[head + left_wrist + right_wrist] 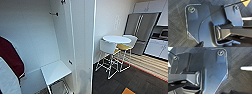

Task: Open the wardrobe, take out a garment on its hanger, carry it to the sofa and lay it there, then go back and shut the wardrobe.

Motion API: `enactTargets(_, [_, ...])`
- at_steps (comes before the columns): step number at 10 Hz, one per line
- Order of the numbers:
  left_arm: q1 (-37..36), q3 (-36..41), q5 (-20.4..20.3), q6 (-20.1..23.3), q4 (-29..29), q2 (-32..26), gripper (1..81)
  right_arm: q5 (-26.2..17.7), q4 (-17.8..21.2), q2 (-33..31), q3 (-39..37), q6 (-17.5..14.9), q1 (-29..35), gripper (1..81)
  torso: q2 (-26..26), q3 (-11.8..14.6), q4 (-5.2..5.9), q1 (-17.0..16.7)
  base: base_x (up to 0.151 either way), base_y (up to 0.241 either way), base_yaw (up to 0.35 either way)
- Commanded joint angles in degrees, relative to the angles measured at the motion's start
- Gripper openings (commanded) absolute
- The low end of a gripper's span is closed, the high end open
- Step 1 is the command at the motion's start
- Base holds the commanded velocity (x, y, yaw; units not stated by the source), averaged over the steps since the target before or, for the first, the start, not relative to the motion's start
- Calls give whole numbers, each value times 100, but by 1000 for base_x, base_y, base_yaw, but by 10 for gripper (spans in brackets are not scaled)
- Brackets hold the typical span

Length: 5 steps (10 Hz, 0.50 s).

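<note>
Close up against the open wardrobe (75, 37), white interior with a black hook (54, 14) high on the back wall and a small white shelf (55, 72) low inside. At the head view's left edge, a maroon jacket (10, 56) with a white sleeve; white garment and hanger not made out. Best handled by squaring up slowly, keeping clear of the door edge. Wrist views add dark carpet (176, 25) beneath both arms. End effector opening and grip on either arm: cannot tell.
</note>
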Motion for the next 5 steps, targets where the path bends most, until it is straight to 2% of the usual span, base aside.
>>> enactTargets(1, [-229,5,236,-30,30,-8,811,-319,-20,-48,-14,1,191,811,0,0,0,5,0,0,248])
enactTargets(5, [-220,5,236,-30,39,9,811,-319,-20,-39,4,10,209,811,0,0,0,5,0,0,242])
